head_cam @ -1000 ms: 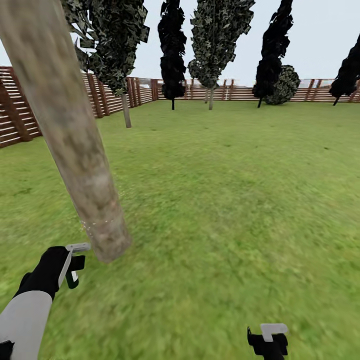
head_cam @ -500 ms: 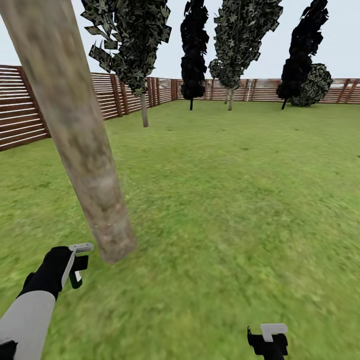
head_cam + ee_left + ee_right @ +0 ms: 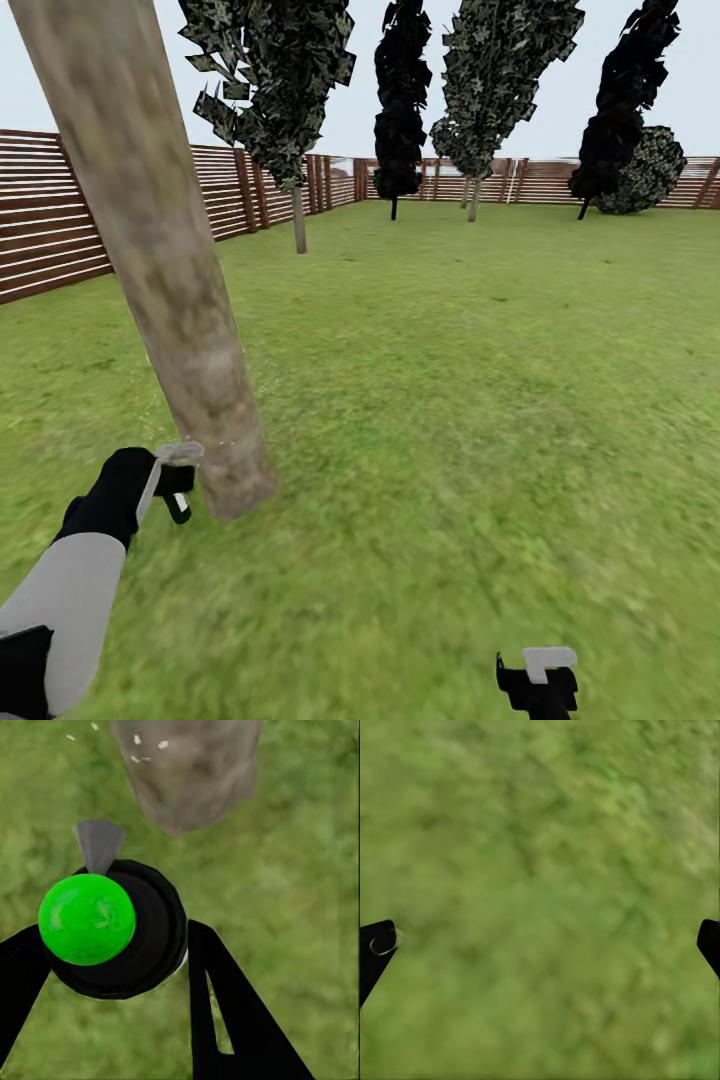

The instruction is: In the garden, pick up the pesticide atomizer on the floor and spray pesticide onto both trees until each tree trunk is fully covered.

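I am holding the pesticide atomizer (image 3: 112, 926) in my closed left gripper (image 3: 172, 480) beside the tree trunk (image 3: 170, 290), spraying its base, and next I am probably needing to aim higher, while my right gripper (image 3: 540, 945) is hanging wide open and empty.

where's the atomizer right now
In the left wrist view the atomizer sits between the left gripper's jaws, beside the tree trunk base.

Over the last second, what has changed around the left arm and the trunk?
The view has swung, so the trees and fence sit differently in frame. Against that, the left gripper has come up and closer to the base of the tree trunk, with the atomizer held between its fingers and white specks on the bark. The right gripper stays low and open over the grass.
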{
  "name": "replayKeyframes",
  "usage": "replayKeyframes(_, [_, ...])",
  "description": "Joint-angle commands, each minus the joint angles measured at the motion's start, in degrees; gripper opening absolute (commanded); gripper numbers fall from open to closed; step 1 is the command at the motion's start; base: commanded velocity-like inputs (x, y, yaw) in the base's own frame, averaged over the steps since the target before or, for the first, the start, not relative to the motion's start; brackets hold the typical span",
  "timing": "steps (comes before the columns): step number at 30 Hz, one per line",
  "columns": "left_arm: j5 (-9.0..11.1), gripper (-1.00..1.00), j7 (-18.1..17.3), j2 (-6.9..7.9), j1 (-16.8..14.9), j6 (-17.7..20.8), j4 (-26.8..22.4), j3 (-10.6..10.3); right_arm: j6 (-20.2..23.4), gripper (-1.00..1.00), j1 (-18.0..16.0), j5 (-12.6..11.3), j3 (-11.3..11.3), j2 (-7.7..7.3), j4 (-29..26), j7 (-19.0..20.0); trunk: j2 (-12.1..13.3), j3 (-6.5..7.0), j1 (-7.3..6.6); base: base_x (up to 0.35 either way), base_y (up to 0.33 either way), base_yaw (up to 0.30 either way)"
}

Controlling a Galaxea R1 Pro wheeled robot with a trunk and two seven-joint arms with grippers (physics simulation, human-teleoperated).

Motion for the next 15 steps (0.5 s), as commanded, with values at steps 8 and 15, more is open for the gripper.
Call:
replayKeyframes(8, [-0.3,-1.00,-7.4,7.12,-2.8,1.7,0.8,-5.9,0.0,1.00,0.0,0.0,0.0,-0.16,0.0,0.0,0.0,-0.01,0.00,0.000,0.000,0.001])
replayKeyframes(15, [-0.6,-1.00,-13.5,9.24,-2.5,1.8,0.3,-8.3,-0.1,1.00,0.0,0.0,0.0,-0.16,0.0,0.0,0.0,-0.01,0.00,0.000,0.000,0.000])
